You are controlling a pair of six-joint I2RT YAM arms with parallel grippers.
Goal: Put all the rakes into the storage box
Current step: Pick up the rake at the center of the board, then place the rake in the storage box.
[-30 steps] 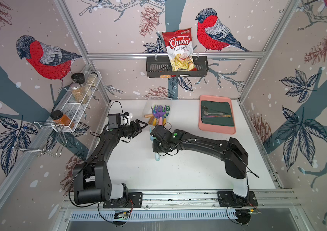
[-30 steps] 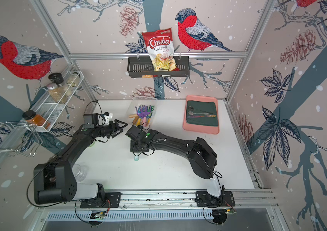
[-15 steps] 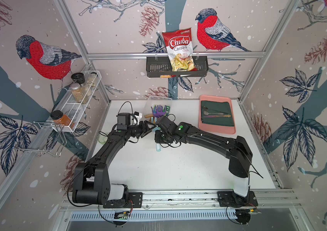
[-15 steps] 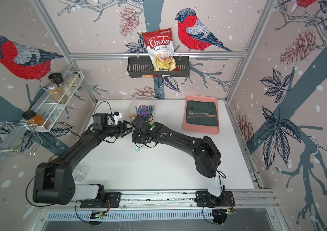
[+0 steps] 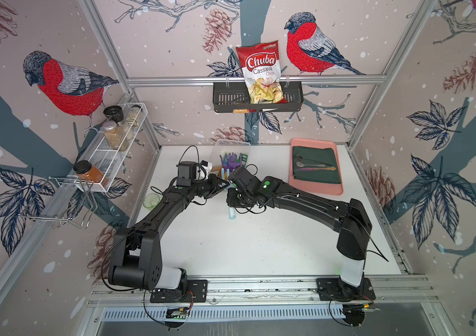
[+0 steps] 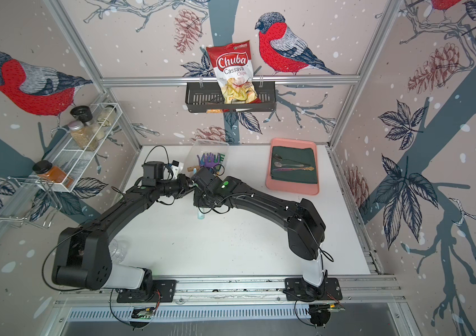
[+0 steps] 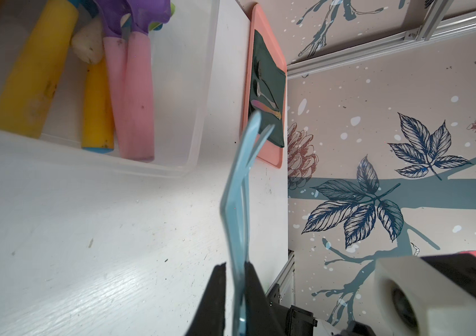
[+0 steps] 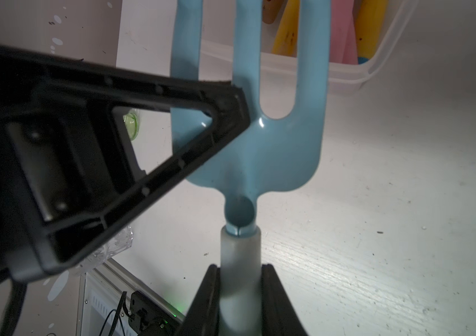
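Table (image 5: 260,247): L hand (image 7: 235,267) now on rake (image 7: 236,203)

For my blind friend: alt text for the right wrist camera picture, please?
A pale blue three-pronged rake, handle clamped in the right gripper, head pinched by the left gripper, points toward the clear storage box holding yellow and pink handles.

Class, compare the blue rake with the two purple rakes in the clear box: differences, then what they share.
Colour: the blue rake has a pale frosted handle; the purple rakes, pink ones. Place: the blue rake is outside the storage box; the purple rakes lie inside. Hold: left gripper clamps the blue rake's head, right gripper its handle; the purple rakes lie free. Shared: pronged heads.
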